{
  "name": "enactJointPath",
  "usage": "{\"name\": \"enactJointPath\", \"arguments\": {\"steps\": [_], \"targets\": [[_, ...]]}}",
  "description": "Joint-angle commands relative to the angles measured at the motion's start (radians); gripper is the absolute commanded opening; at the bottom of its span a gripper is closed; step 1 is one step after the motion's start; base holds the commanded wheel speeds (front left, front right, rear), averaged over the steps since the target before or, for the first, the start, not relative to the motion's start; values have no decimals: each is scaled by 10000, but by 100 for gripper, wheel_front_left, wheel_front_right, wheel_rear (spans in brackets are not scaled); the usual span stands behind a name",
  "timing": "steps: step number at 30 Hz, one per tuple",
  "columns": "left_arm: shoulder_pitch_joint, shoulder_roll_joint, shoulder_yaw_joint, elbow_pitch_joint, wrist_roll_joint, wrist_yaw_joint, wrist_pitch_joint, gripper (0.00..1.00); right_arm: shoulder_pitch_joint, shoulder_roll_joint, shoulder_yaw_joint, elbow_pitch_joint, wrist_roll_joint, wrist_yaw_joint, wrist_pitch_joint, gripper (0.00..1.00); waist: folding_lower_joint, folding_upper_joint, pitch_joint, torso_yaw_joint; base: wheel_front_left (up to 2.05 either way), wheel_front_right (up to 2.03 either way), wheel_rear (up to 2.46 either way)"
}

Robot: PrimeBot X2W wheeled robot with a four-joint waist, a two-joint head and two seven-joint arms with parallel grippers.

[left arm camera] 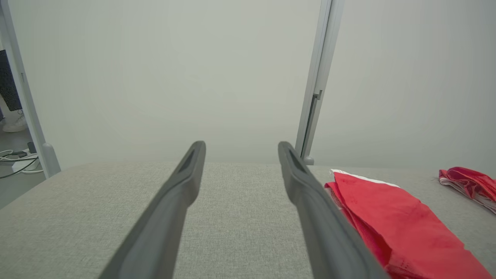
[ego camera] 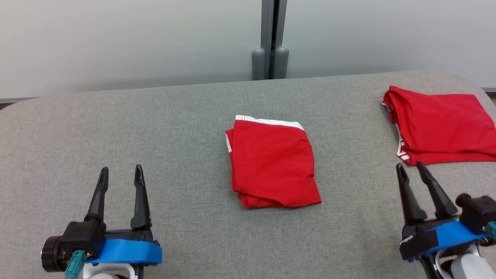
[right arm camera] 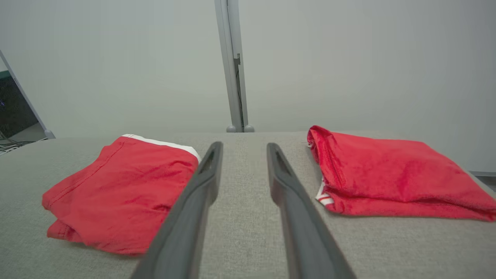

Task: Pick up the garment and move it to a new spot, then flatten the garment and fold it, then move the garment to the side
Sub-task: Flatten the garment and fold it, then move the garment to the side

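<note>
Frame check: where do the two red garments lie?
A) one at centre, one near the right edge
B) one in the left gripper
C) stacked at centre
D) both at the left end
A: the centre garment and the right garment lie apart on the table.

A grey cloth-covered table (ego camera: 155, 128) has rounded far corners. Behind the table stands a pale wall (ego camera: 116, 38), split by a grey upright post (ego camera: 274, 23) that rises behind the middle of the table's far edge. Two rounded grey feet (ego camera: 259, 64) flank the post's base, just at that edge. Beyond the table's left end, cables (left arm camera: 15, 159) lie on a grey floor (left arm camera: 19, 193), under a dark shape (left arm camera: 7, 81), perhaps a screen.
</note>
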Motion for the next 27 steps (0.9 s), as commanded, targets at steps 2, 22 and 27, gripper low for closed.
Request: {"name": "enactJointPath", "arguments": {"steps": [2, 22, 27], "targets": [[182, 67, -14, -28, 111, 56, -43, 100, 480, 234, -299, -285, -221, 5, -27, 100, 1, 0, -129, -17, 0, 0, 0], [1062, 486, 6, -765, -47, 205, 775, 100, 2632, 1770, -1557, -3037, -1736, 4, 1361, 100, 1, 0, -745, 474, 0, 0, 0], [1134, 566, 28, -971, -189, 187, 1163, 100, 2725, 1870, -1560, -3422, -1845, 5, 1766, 100, 1, 0, -806, 531, 0, 0, 0]]}}
